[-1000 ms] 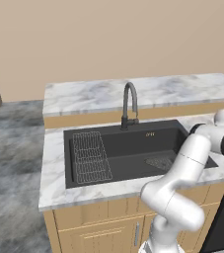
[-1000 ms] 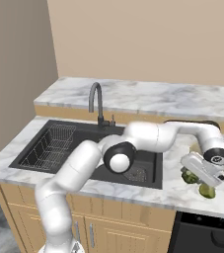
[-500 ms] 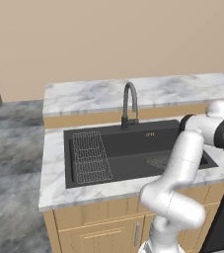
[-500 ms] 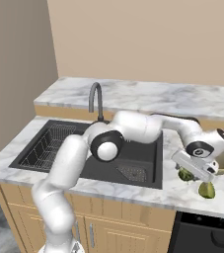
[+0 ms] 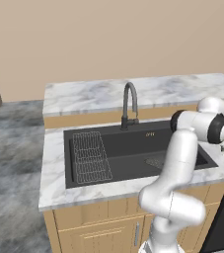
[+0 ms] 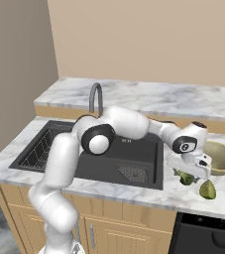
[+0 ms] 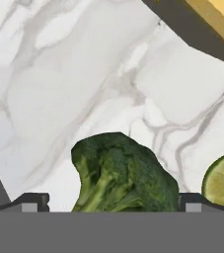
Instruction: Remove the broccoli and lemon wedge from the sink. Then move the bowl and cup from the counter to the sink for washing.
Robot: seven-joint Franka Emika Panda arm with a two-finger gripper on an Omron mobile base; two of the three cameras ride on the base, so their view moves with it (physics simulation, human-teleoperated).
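White marble veined with grey forms the counter (image 6: 148,194), and on its near strip, right of the sink (image 6: 109,168), the broccoli (image 7: 123,175) lies on the stone between the two dark finger tips of the gripper (image 7: 111,200). Those tips stand wide apart on either side of the floret and clamp nothing; the jaws are spread fully. Just beside the floret, toward the front edge in the right base view, rests the lemon wedge (image 6: 207,189), its pale cut face also showing at the edge of the hand view. Both pieces sit on the marble, outside the basin, so the first half of the job looks done.

Behind them, a little farther back on the same stretch of counter, sits the tan-yellow bowl (image 6: 222,158), upright, near the gripper's wrist but apart from the two pieces of produce. It has not been taken to the basin. I cannot make out the cup in these pictures, so where it stands I cannot say.

Farther left, the black basin holds its wire rack (image 5: 90,157) and angular drain strainer (image 6: 133,173), and I see no dish in it. The dark curved faucet (image 5: 129,105) rises at its back edge. By my reading, moving the bowl and then the cup into the basin is what remains.
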